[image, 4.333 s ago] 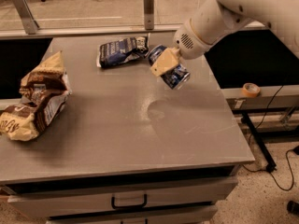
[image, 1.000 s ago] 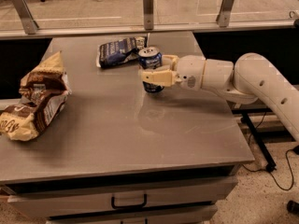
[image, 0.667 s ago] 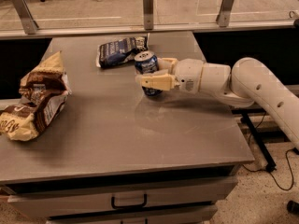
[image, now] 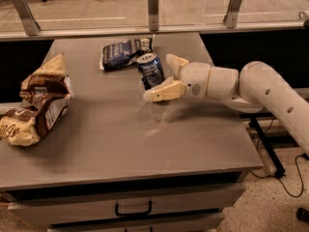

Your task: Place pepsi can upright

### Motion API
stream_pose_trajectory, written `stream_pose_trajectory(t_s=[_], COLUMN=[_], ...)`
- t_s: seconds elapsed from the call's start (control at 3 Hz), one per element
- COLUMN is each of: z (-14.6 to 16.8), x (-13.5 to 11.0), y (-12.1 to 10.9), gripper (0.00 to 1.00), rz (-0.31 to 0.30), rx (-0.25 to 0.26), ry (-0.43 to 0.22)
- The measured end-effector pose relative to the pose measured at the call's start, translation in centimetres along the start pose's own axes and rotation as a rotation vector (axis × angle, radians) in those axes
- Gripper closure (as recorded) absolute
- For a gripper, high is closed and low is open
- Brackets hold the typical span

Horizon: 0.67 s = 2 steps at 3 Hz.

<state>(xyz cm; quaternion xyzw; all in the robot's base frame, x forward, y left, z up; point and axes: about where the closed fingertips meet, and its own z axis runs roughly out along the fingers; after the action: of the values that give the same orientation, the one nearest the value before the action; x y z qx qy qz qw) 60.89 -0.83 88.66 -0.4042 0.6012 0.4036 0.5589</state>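
Fingers (image: 164, 92), cream and blunt, spread beside standing cylindrical blue pepsi can (image: 150, 70).

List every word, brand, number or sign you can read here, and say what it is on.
No text here can be read.
pepsi can: white markings, too blurred to read.
dark blue snack bag: pale print, unreadable.
brown bags: pale patches of print, unreadable.
hand, open next to the can: no marking visible.
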Motion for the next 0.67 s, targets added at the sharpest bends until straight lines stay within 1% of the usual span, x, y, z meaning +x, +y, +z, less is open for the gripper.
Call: stream_pose_trajectory(t_s=[0.33,0.67], z=[-0.6,-2.1], x=[0.2,0.8], y=[0.0,-0.5], gripper=[0.0,0.0], rz=[0.001,0.002], rx=[0.015,0.048], ry=[0.013,0.044])
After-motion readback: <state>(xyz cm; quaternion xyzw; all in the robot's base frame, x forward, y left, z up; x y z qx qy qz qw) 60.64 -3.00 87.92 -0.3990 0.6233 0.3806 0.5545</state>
